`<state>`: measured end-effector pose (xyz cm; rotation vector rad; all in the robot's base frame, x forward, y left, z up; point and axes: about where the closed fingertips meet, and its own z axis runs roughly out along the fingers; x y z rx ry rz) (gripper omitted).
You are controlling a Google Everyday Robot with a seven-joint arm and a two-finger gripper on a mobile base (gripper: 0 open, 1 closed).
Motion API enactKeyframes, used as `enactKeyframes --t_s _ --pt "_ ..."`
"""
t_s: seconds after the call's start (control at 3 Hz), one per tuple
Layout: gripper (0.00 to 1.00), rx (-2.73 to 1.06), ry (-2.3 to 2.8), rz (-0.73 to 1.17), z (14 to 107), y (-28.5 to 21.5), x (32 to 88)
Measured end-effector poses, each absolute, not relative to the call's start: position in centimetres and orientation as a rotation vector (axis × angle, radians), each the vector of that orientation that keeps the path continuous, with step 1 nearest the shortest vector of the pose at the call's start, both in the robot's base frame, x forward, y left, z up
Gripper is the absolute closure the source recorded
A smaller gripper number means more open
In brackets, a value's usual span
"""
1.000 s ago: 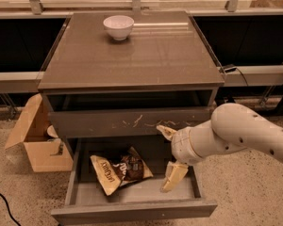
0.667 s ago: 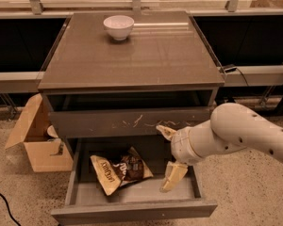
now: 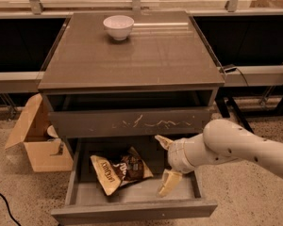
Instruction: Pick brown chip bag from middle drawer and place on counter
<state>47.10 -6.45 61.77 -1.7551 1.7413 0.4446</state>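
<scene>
The brown chip bag [image 3: 120,170] lies crinkled in the open middle drawer [image 3: 132,210], left of centre, with tan ends and a dark brown middle. My gripper [image 3: 164,165] hangs over the right half of the drawer, to the right of the bag and apart from it. Its two cream fingers [image 3: 169,182] are spread wide and hold nothing. The white arm reaches in from the right. The counter [image 3: 132,51] is the glossy grey-brown top of the cabinet.
A white bowl [image 3: 118,27] stands at the back of the counter. The scratched grey drawer front [image 3: 132,122] sits just above the open drawer. An open cardboard box [image 3: 35,135] stands on the floor at the left. A dark cable lies at the lower left.
</scene>
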Motion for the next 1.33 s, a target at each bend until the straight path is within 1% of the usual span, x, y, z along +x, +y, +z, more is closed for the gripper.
enactKeyframes --t_s 0.33,1.0,1.33 --pt "0.00 -1.692 1.768 0.489 56.2 -5.9 48.6" --pt "0.00 -1.591 1.816 0.580 49.1 -4.3 51.2" --pt "0.00 -1.591 1.816 0.580 49.1 -4.3 51.2"
